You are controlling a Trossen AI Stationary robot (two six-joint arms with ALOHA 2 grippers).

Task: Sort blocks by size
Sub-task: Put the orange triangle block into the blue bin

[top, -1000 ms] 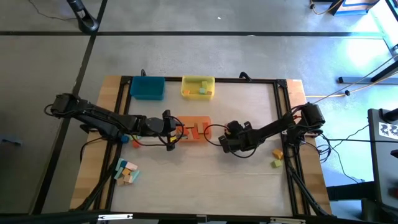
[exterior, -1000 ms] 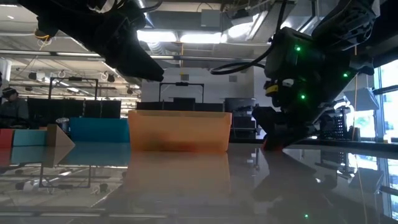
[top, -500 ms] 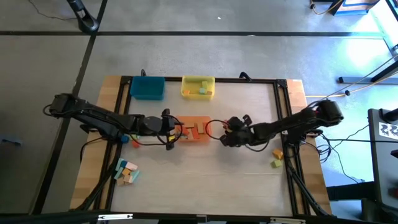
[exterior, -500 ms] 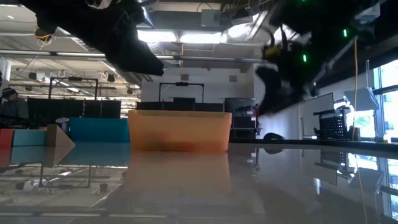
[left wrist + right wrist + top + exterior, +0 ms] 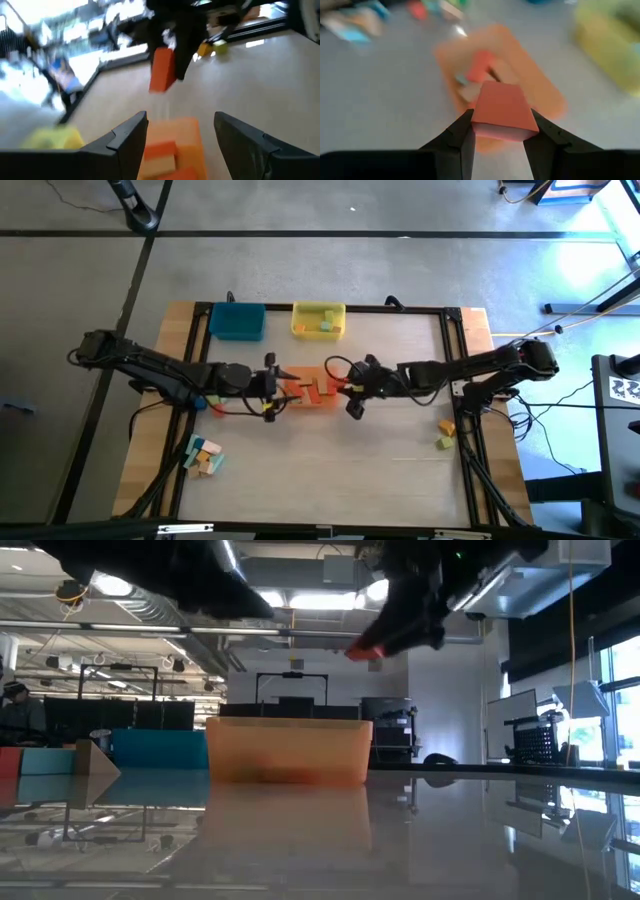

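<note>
- While the right gripper [image 5: 501, 131] pinches a red-orange rectangular wooden block [image 5: 501, 111] between its fingers, it hangs above the near end of the shallow orange plastic tray [image 5: 318, 402] at mid-counter; the step in hand looks like lifting the block up to the left gripper for a handover.
- Next, I judge, the block must be brought between the left gripper's open fingers, gripped by them, and only then let go by the right.
- Opposite, the left gripper [image 5: 180, 137] hovers at the tray's other end with its fingers spread wide and nothing between them.
- Unsorted blocks remain: a pastel cluster [image 5: 203, 456] near the left front corner, two yellowish pieces [image 5: 445, 434] by the right rail.
- Pale wooden counter [image 5: 380, 470] inside a black frame, glossy at low angle; a blue tray [image 5: 237, 321] and a yellow tray [image 5: 319, 321] sit at its far edge.
- Beyond lies an open workshop with ceiling lights, monitors, and a seated person [image 5: 14, 712] far off.
</note>
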